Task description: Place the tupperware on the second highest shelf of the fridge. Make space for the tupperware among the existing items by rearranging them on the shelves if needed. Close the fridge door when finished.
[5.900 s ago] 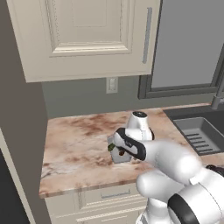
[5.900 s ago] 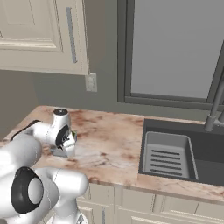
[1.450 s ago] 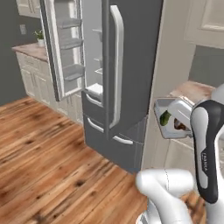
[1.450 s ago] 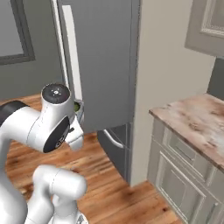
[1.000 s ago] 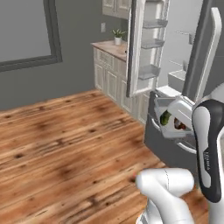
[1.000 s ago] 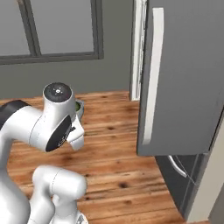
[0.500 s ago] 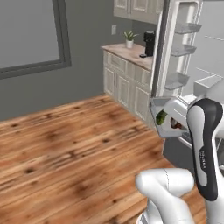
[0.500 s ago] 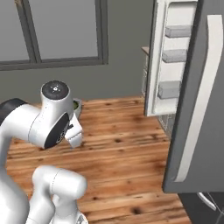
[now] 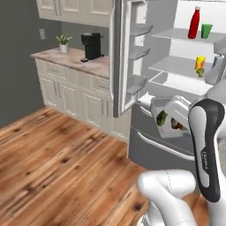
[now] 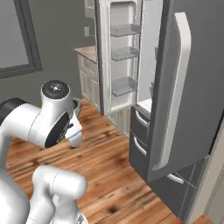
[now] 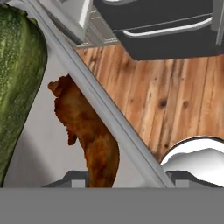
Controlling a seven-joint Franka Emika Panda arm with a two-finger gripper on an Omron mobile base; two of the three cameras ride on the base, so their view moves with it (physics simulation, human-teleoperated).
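My gripper (image 9: pixel 180 125) is shut on the tupperware (image 9: pixel 170 115), a translucent box held tilted at chest height in front of the fridge (image 9: pixel 145 132). In the hand view the tupperware (image 11: pixel 57 144) is very close, with its green piece (image 11: pixel 17 74) and orange-red piece (image 11: pixel 94 140) inside. The fridge's left door (image 9: pixel 126 53) is open. The top shelf (image 9: pixel 176 34) carries a red bottle (image 9: pixel 194 22) and a green cup (image 9: pixel 206 30). One level below, the second highest shelf (image 9: pixel 172 66) holds a small yellow item (image 9: pixel 200 62) and a pale blue carton (image 9: pixel 216 62) at its right end.
Narrow door bins (image 10: pixel 124 54) line the open left door. The right door's dark face with a long pale handle (image 10: pixel 177 87) stands close by. Two drawers (image 9: pixel 159 145) sit under the shelves. A counter with a coffee machine (image 9: pixel 92 46) and a plant (image 9: pixel 64 43) runs left. Wooden floor (image 9: pixel 66 167) spreads in front.
The whole picture has swung as the base drove: the open fridge interior and its shelves have come into the left base view. The tupperware stays held the same way.
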